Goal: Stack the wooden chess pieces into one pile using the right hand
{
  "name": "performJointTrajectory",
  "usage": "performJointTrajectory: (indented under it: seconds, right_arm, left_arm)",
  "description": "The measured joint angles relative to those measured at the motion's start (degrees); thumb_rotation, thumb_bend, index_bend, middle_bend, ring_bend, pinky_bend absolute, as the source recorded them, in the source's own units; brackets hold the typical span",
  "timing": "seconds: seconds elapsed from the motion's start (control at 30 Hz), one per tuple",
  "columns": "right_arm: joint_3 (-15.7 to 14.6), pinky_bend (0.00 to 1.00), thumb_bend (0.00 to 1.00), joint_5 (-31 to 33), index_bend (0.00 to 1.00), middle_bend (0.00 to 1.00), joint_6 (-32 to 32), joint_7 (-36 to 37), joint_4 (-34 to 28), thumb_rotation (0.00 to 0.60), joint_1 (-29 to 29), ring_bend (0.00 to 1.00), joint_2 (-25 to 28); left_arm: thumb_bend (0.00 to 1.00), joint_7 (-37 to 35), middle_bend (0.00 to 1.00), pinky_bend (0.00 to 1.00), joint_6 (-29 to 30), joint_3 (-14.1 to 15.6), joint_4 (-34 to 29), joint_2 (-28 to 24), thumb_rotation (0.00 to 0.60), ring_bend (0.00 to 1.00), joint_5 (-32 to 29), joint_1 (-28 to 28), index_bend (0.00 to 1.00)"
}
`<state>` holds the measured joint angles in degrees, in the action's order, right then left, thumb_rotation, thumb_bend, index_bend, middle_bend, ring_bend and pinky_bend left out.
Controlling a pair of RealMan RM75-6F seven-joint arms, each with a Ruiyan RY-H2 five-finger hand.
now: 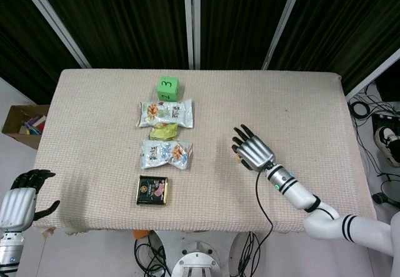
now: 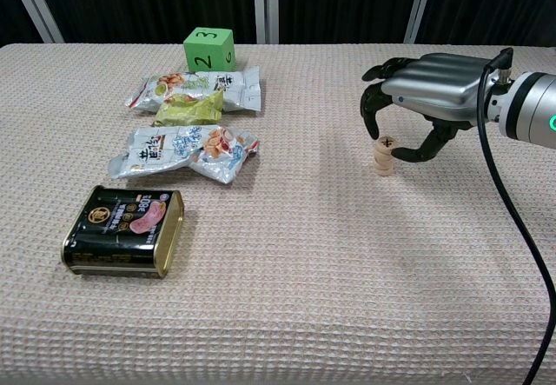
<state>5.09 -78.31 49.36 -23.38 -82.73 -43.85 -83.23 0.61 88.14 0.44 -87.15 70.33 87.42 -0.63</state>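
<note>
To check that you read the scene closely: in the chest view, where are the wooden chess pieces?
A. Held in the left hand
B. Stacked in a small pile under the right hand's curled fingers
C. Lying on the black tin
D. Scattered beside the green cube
B: the chess pieces stand as one small pile on the table, beneath the right hand, far from the green cube and black tin.

The right hand [image 2: 423, 98] has a ribbed, brushed-silver metal back and glossy black fingers [image 2: 372, 107], joined to a white cylindrical forearm [image 1: 325, 217] with black bands and a small green light at the wrist. A thin black cable [image 2: 506, 220] runs from the wrist. The left hand [image 1: 20, 201] shows the same silver back and black fingers.
</note>
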Motion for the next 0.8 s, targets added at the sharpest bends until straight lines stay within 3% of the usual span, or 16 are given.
performJointTrajectory:
  seconds: [0.2, 0.4, 0.6, 0.8]
  right_arm:
    - [-0.2, 0.01, 0.29, -0.1, 0.4, 0.24, 0.6, -0.4, -0.4, 0.6, 0.0, 0.0, 0.2]
    - [0.3, 0.04, 0.31, -0.1, 0.32, 0.24, 6.0, 0.2, -2.9, 0.6, 2.5, 0.0, 2.9]
    - [-0.3, 0.13, 0.32, 0.8, 0.13, 0.2, 17.3, 1.6, -8.2, 0.6, 10.8, 0.01, 9.3]
    - [-3.2, 0.08, 0.32, 0.9, 0.01, 0.11, 29.4, 7.6, -12.9, 0.6, 22.4, 0.0, 15.8]
  left_arm:
    - [0.17, -0.1, 0.22, 0.19, 0.2, 0.0, 0.1, 0.1, 0.6, 0.15, 0.0, -0.1, 0.27]
    - [0.17, -0.6, 0.22, 0.19, 0.3, -0.2, 0.4, 0.1, 0.6, 0.15, 0.2, 0.0, 0.27]
    - [0.17, -0.5, 0.22, 0.19, -0.1, -0.6, 0.4, 0.2, 0.6, 0.15, 0.4, 0.7, 0.27]
    - [0.17, 1.1, 0.22, 0.19, 0.1, -1.2, -0.9, 0.2, 0.6, 0.15, 0.6, 1.2, 0.27]
